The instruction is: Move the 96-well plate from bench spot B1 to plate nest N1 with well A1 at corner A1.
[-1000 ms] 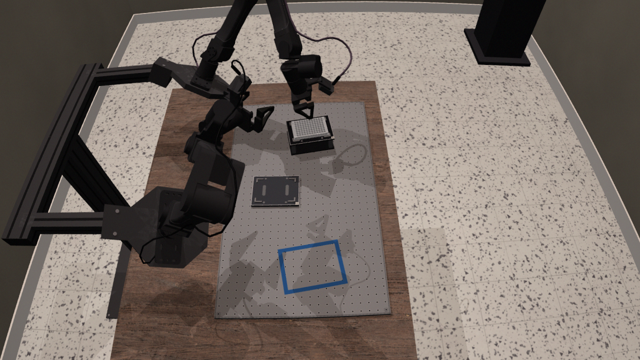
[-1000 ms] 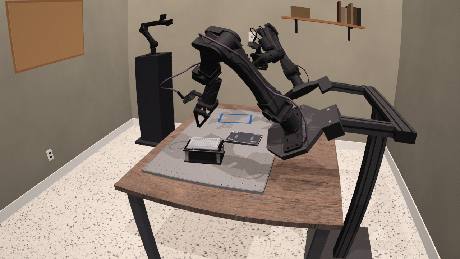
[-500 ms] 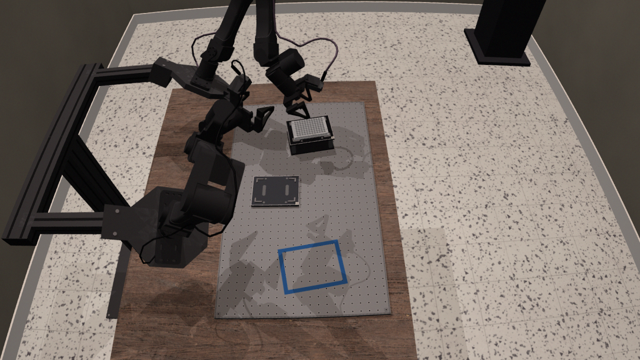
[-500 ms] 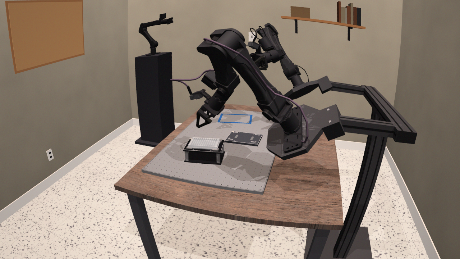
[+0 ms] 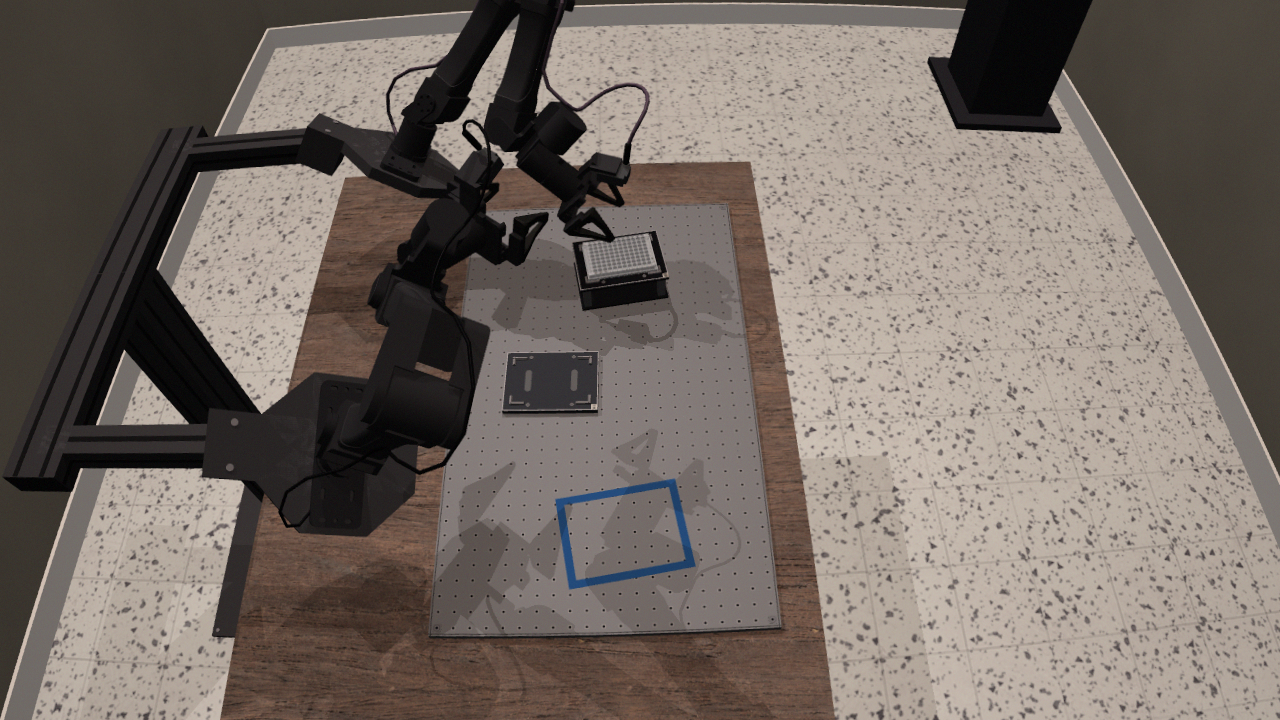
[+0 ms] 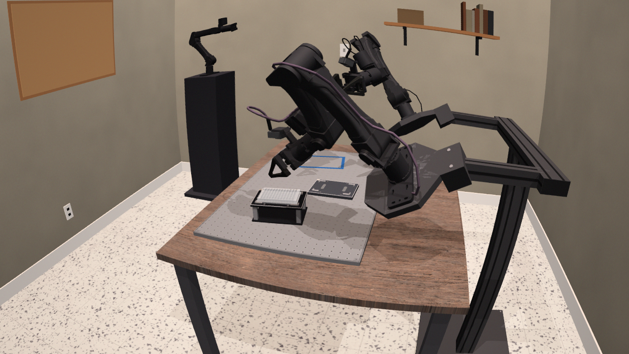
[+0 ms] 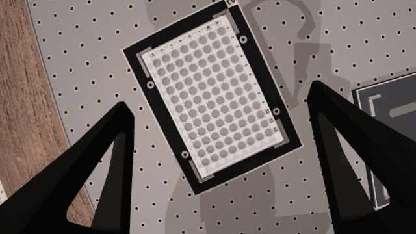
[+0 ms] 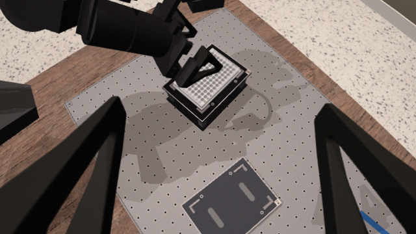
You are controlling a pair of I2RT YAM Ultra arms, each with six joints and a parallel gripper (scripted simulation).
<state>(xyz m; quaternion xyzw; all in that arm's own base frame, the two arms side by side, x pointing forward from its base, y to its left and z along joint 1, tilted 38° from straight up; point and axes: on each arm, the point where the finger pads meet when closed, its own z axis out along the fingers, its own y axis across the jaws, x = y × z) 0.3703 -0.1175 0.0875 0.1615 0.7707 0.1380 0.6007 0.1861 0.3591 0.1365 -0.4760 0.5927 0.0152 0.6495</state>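
Ninety-six-well plate (image 5: pixel 619 256) (image 6: pixel 278 195) (image 7: pixel 212 97) (image 8: pixel 211 81) sits within the raised nest's (image 5: pixel 623 293) (image 6: pixel 276 214) (image 7: pixel 162 125) (image 8: pixel 185 103) locators, A1 at its marked corner (as you'd want), while your left end effector (image 5: pixel 603 213) (image 6: pixel 281 169) (image 7: pixel 216 99) (image 8: pixel 207 50), spread and released above the nest, presumably needs only clearance.

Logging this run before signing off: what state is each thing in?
96-well plate: seated within N1's locators, A1 at the marked corner.
Raised plate nest N1: occupied.
Flat dark nest: unoccupied.
Left end effector: open.
Right end effector: open.
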